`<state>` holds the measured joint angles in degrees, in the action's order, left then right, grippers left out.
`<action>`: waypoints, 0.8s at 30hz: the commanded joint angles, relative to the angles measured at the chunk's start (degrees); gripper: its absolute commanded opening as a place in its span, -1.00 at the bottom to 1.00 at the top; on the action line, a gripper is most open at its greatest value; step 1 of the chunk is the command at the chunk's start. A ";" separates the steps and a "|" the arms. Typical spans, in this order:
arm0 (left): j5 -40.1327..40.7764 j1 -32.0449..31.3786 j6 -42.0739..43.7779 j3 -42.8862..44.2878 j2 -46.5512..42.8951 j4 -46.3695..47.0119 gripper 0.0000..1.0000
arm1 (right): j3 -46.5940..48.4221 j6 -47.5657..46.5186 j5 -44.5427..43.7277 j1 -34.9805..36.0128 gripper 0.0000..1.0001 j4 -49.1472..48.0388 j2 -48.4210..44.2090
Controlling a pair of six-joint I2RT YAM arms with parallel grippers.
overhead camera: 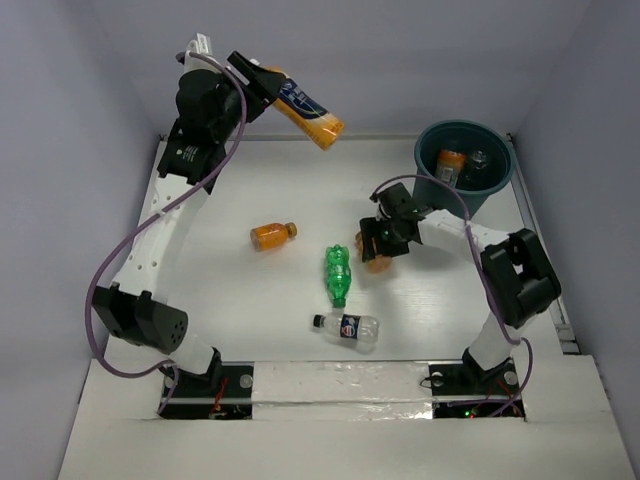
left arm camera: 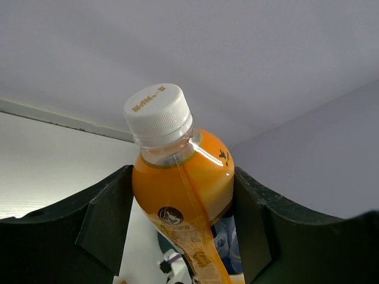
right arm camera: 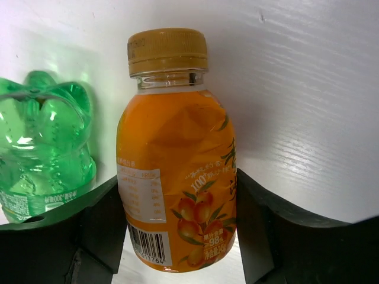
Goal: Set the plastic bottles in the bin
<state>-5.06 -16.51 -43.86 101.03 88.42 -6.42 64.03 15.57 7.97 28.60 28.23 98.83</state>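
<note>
My left gripper (overhead camera: 262, 82) is raised high at the back left, shut on an orange-filled bottle (overhead camera: 308, 110) with a white cap and a blue label; it shows between the fingers in the left wrist view (left arm camera: 180, 189). My right gripper (overhead camera: 381, 243) is low on the table, its fingers against both sides of an orange bottle (right arm camera: 174, 165) with an orange cap that lies on the table. The green bottle (overhead camera: 338, 273) lies just left of it, also in the right wrist view (right arm camera: 44, 148). The dark teal bin (overhead camera: 497, 180) stands at the back right.
Inside the bin lie an orange bottle (overhead camera: 450, 163) and a clear bottle (overhead camera: 478, 160). Another orange bottle (overhead camera: 272, 235) lies mid-left on the table. A clear bottle with a black cap and dark blue label (overhead camera: 348, 327) lies near the front. Walls enclose the table.
</note>
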 commanded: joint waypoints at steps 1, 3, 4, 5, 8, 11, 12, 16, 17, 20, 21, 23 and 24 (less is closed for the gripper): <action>1.10 -1.24 1.49 2.33 -4.31 0.97 -0.26 | 2.76 0.95 -0.58 0.23 0.21 -2.74 -3.10; 1.89 -2.90 1.84 1.71 -5.89 0.88 -0.26 | 3.55 1.13 -1.64 0.23 0.17 -1.00 -7.30; 2.07 -2.91 1.84 0.84 -6.41 1.05 -0.26 | 4.25 1.13 -1.90 0.23 0.17 -0.03 -9.07; 2.33 -3.52 1.84 0.40 -7.29 1.49 -0.27 | 6.09 1.04 -1.99 0.23 0.17 1.03 -11.00; 2.25 -4.92 1.14 -0.40 -8.35 2.28 -0.29 | 11.35 1.30 -2.60 0.23 0.15 4.72 -18.83; 2.69 -7.56 0.79 -0.14 -8.62 3.33 -0.30 | 16.55 1.48 -4.10 -2.05 0.13 7.54 -23.15; 3.03 -8.35 0.88 0.21 -8.44 3.43 -0.30 | 19.87 1.39 -4.01 -3.36 0.12 8.59 -23.50; 3.83 -13.26 1.93 3.89 -6.34 2.99 -0.31 | 25.26 0.25 -3.14 -12.23 0.13 9.74 -22.98; 4.35 -14.06 2.72 4.43 -5.38 2.81 -0.31 | 25.88 0.07 -2.96 -15.73 0.13 9.74 -22.37; 4.53 -16.79 3.34 7.68 -2.57 2.72 -0.31 | 27.20 -0.28 -3.22 -21.37 0.13 8.60 -21.31; 6.62 -17.41 3.86 8.82 -1.60 2.64 -0.31 | 27.64 -0.28 -3.31 -22.44 0.13 8.77 -19.91; 7.25 -19.07 4.48 13.30 1.47 1.59 -0.31 | 28.17 -0.19 -3.75 -24.11 0.15 8.16 -18.59; 7.87 -19.60 5.18 15.05 2.62 1.41 -0.31 | 28.34 -0.02 -4.01 -25.86 0.15 7.55 -17.36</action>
<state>0.25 -34.59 -41.06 110.37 88.97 -6.98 90.70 16.25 4.45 5.08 35.42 78.96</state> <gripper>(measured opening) 0.566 0.701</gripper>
